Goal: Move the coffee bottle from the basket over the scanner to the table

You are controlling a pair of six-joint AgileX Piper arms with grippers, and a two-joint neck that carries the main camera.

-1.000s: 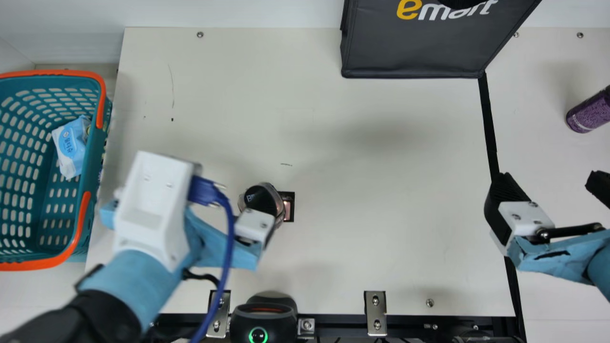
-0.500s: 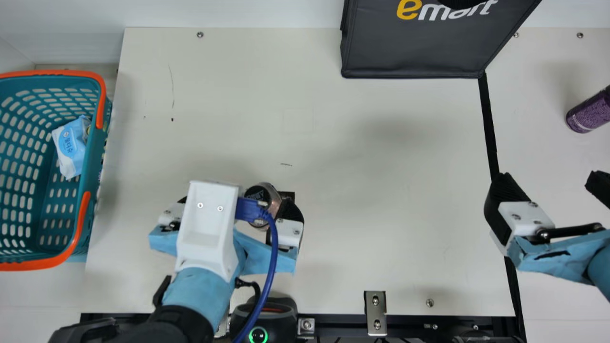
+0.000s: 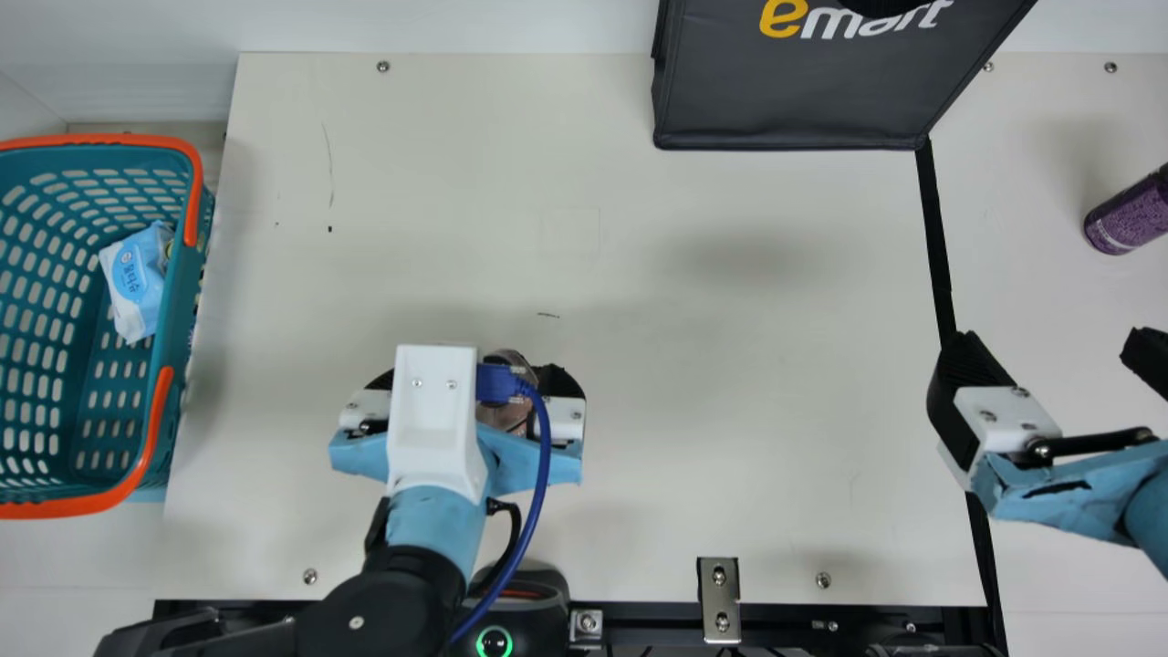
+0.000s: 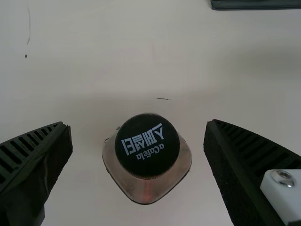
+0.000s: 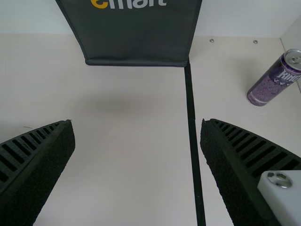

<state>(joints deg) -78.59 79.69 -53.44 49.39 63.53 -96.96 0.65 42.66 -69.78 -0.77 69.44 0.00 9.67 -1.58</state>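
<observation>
Jaws of the left gripper (image 3: 470, 376) stood wide apart around the coffee bottle (image 3: 507, 417), a finger on either side and gaps between fingers and bottle in the left wrist view. Upright on the table (image 3: 730, 365), the bottle held its long axis vertical, its dark cap (image 4: 147, 146) facing up toward the wrist camera and one rounded corner of its squarish body pointing back toward the arm.

From the main view, a white housing (image 3: 434, 401) and a blue cable (image 3: 540, 456) covered much of the bottle; the left wrist view caught its round cap whole, white lettering across it. The main view also took in the basket (image 3: 178, 310), with a blue packet (image 3: 137, 278) inside, and the scanner (image 3: 538, 589) at the table's near edge.

At right, the right gripper (image 3: 1054, 347) hung with jaws spread wide; its wrist view showed the silver top (image 5: 294, 57) of a purple can (image 3: 1127, 214).
</observation>
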